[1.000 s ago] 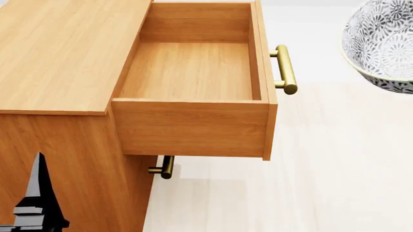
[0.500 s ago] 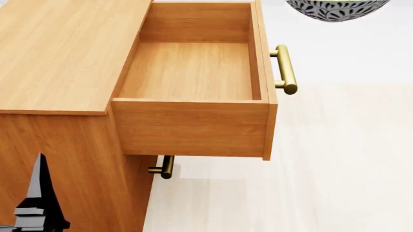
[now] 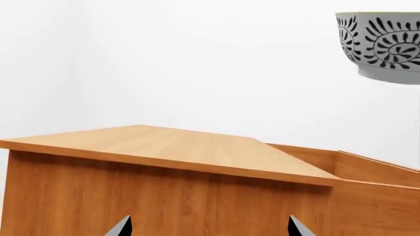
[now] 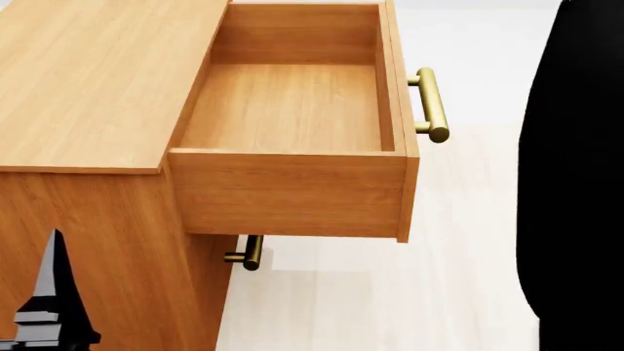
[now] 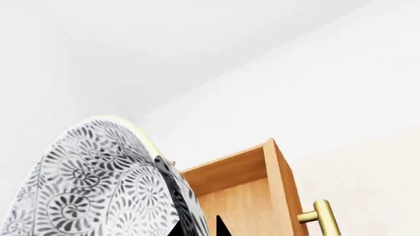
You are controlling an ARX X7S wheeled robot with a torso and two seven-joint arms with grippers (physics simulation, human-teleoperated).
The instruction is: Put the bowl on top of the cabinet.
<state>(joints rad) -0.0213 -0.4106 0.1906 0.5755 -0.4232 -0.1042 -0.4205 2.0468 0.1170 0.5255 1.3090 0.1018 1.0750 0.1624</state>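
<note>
In the head view the deep white ceramic bowl with dark floral pattern (image 3: 384, 46) has left the frame since half a second ago, and a black arm now fills the 3 o'clock edge; judged from that, the lift goes on.

The left wrist view shows it airborne, well above the honey-brown wooden cabinet (image 4: 93, 80) with its drawer (image 4: 292, 110) open; the right gripper (image 5: 190, 216) clamps its rim; whether the left gripper (image 3: 206, 227) is parted or closed I cannot tell, only its tips showing.

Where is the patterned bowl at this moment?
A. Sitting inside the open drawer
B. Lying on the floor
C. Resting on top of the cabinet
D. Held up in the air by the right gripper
D: the bowl is pinched at its rim by the right gripper, hanging in the air above the cabinet; the open drawer has nothing in it.
</note>
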